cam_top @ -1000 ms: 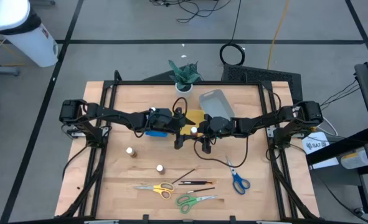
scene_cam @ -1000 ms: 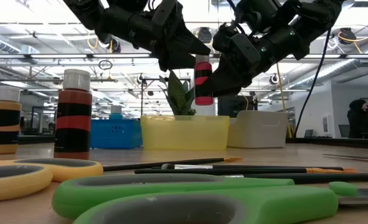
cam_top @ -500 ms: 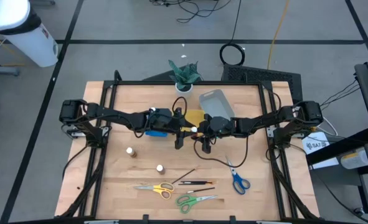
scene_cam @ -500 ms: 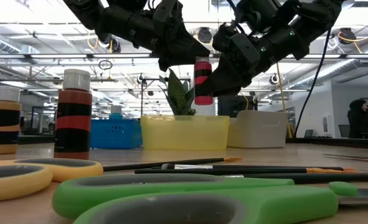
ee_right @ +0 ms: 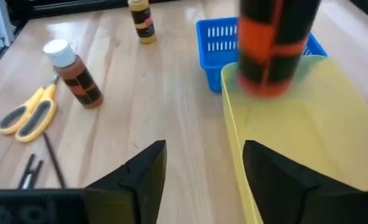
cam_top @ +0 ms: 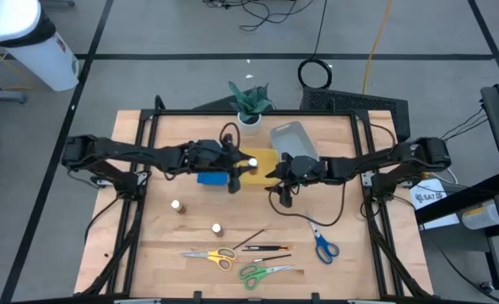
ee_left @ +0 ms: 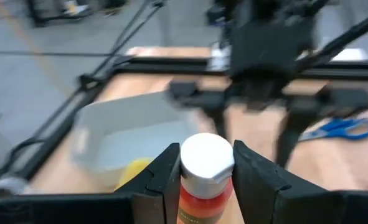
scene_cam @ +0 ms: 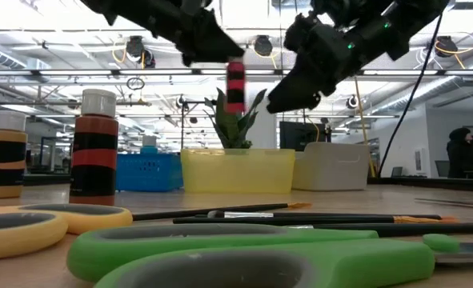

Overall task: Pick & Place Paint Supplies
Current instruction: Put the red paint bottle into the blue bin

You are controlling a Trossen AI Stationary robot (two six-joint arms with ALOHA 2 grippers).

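Holding the red-and-black paint bottle (scene_cam: 235, 86) upright, white cap (ee_left: 207, 155) uppermost and long axis vertical, our left gripper (cam_top: 241, 165) had its fingers (ee_left: 164, 176) narrowed onto the bottle's neck just under the cap. In the high view the cap showed as a white dot over the yellow tray (cam_top: 264, 158); in the low view the bottle hung in the air above that tray (scene_cam: 236, 170), clear of its rim. From our right wrist camera the bottle (ee_right: 276, 43) stood over the tray's far end, with the blue tray (ee_right: 218, 38) just behind it.

Our right gripper (cam_top: 281, 179) stood with its jaws apart and nothing between them, beside the yellow tray and apart from the bottle.

A second earlier the two grippers had met over the middle of the table, the bottle pinched between them at the right gripper's tip. Since then the bottle had passed to our left gripper alone and shifted leftward in the low view, and the right gripper had let go and drawn back.

On the table two more bottles (cam_top: 176, 205) and (cam_top: 217, 229) stood upright with white caps up, unmoved. The yellow scissors (cam_top: 211, 254), the green scissors (cam_top: 262, 272) and the blue scissors (cam_top: 322, 244) lay flat near the front edge, with the thin brushes (cam_top: 266, 247) lying among them, all where they had been.
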